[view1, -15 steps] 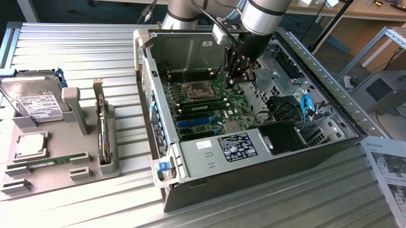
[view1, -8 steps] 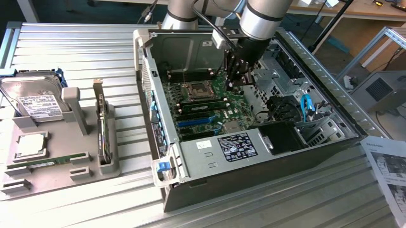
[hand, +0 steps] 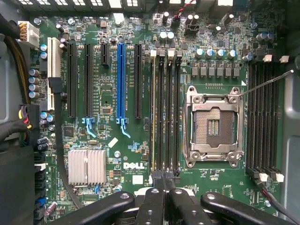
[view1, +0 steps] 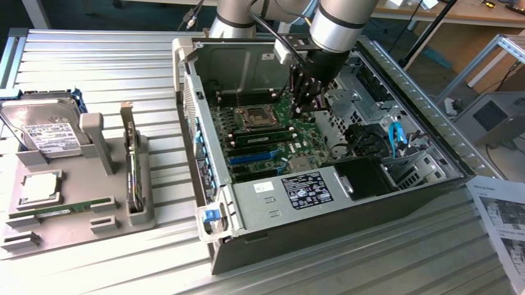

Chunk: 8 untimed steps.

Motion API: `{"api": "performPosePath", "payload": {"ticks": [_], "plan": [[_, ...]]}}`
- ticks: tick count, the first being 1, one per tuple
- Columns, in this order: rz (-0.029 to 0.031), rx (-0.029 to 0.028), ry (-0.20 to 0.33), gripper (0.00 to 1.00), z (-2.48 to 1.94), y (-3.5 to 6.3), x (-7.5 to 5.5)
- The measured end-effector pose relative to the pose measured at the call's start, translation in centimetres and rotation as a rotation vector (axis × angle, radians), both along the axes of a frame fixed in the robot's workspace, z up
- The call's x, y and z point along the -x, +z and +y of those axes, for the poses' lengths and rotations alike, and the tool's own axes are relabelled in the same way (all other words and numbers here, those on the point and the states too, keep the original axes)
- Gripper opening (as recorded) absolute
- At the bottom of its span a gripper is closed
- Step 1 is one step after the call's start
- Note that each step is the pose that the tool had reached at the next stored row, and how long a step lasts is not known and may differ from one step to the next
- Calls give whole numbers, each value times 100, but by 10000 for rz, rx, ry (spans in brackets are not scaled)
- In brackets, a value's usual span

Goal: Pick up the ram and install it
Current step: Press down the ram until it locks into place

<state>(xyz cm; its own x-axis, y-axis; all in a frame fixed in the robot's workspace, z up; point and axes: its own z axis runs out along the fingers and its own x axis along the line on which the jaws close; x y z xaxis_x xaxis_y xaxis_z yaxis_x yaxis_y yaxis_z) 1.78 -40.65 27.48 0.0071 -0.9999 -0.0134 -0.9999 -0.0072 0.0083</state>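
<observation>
Two green sticks show. One, the ram (view1: 61, 209), lies flat in the grey tray (view1: 74, 236) on the ext. view's left. It sits just on the near side of the square silver chip (view1: 39, 187), w/ the hard drive (view1: 41, 132) further back and an upright card (view1: 131, 169) beside it. It's well apart from the claw. A 2nd stick (view1: 269, 133) (hand: 153, 112) looks seated edge-up in a slot near the empty socket (hand: 214, 125); can't tell if it's clicked fully in. The claw (view1: 305, 108) (hand: 164, 182) hangs inside the open computer case (view1: 193, 104), over the main board (hand: 108, 93), w/ its tips above the ends of the black slots (hand: 168, 112) next to that stick. Its fingers (hand: 155, 199) are pressed together, nothing between them. A printed sheet (view1: 500, 215) lies at the ext. view's right.
</observation>
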Motion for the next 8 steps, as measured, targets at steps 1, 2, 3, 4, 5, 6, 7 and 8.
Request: {"api": "performPosePath", "payload": {"ticks": [1, 2, 3, 4, 5, 6, 7, 8], "plan": [[0, 0, 0, 11, 0, 0, 0], [0, 0, 0, 11, 0, 0, 0], [0, 0, 0, 11, 0, 0, 0], [0, -1, 0, 11, 0, -2, 0], [-1, -5, 0, 11, 0, -8, 0], [-1, -3, 0, 11, 0, -13, 0], [0, 0, 0, 11, 0, -17, 0], [0, -1, 0, 11, 0, -26, 0]]}}
